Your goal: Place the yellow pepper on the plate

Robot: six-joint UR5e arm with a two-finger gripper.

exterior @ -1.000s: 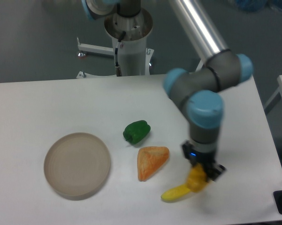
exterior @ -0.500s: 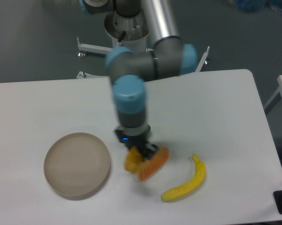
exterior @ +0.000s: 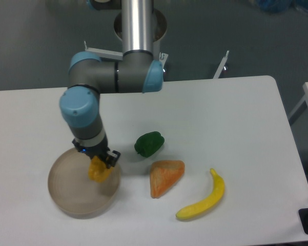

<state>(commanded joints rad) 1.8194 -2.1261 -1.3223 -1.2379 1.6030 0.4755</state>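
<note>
The beige round plate point(exterior: 72, 192) lies on the white table at the front left. My gripper point(exterior: 99, 165) hangs over the plate's right part and is shut on the yellow pepper point(exterior: 98, 170), a small orange-yellow lumpy piece. The pepper is held over the plate; I cannot tell how high it is above the surface or whether it touches. The gripper's fingers are mostly hidden by the wrist and the pepper.
A green pepper point(exterior: 149, 144) lies right of the plate. An orange wedge-shaped toy point(exterior: 165, 176) lies in front of it. A yellow banana point(exterior: 204, 202) lies at the front right. The arm's base column point(exterior: 139, 20) stands behind the table's far edge.
My gripper has carried the yellow pepper from beside the banana at the right, leftward past the orange wedge, to over the plate.
</note>
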